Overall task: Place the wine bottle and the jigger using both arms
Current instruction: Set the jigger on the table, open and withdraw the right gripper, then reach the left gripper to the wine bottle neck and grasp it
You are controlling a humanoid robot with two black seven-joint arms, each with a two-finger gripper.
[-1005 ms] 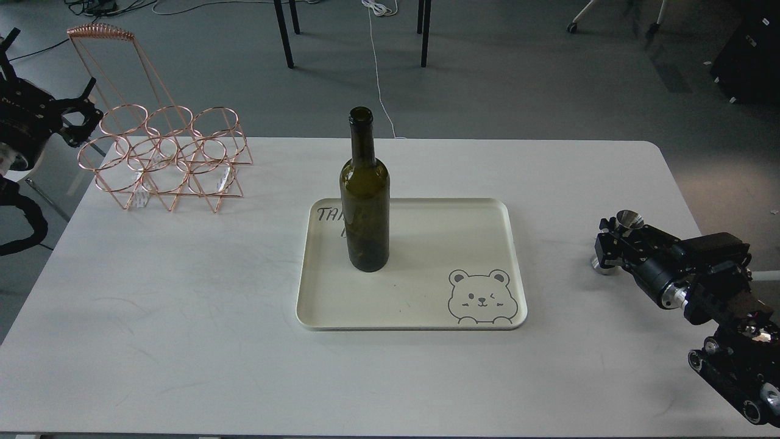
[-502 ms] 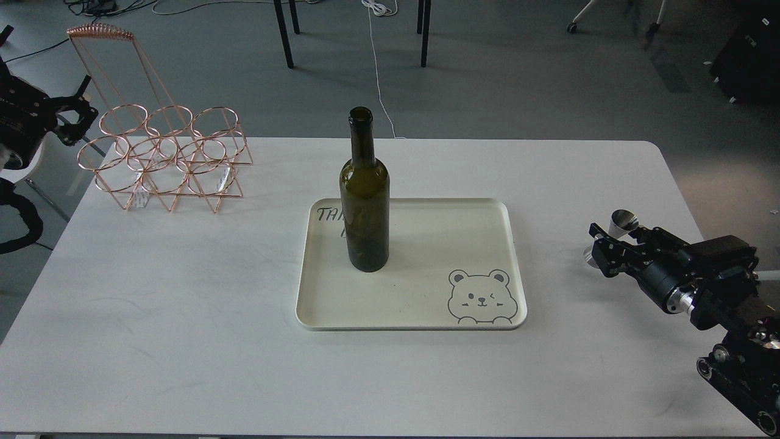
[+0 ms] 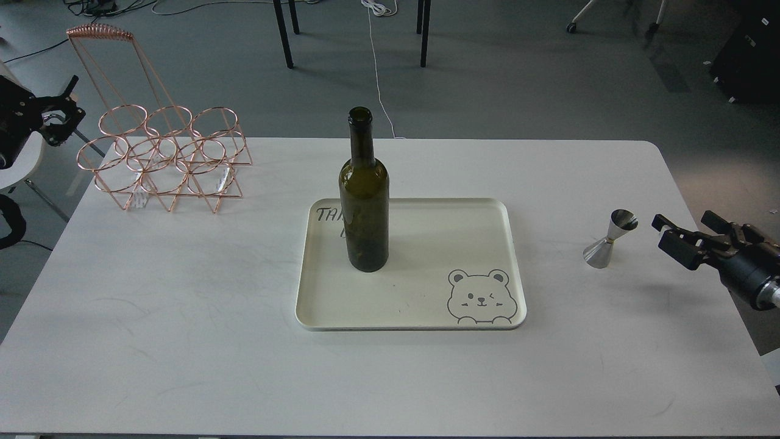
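The dark olive-green wine bottle (image 3: 364,201) stands upright on the left part of a cream tray (image 3: 426,317) with a bear drawing. The steel jigger (image 3: 611,238) stands upright on the white table, right of the tray, free of any gripper. My right gripper (image 3: 670,235) is open and empty, a short way to the right of the jigger, near the table's right edge. My left gripper (image 3: 64,110) is at the far left edge, off the table beside the copper rack, with its fingers apart and empty.
A copper wire bottle rack (image 3: 164,158) stands at the table's back left. The white table (image 3: 183,317) spans the view. Black chair legs (image 3: 283,33) and cables lie on the floor behind.
My right gripper has let go of the jigger and drawn back to the right. The jigger now stands alone on the table. My left arm has moved only slightly left.
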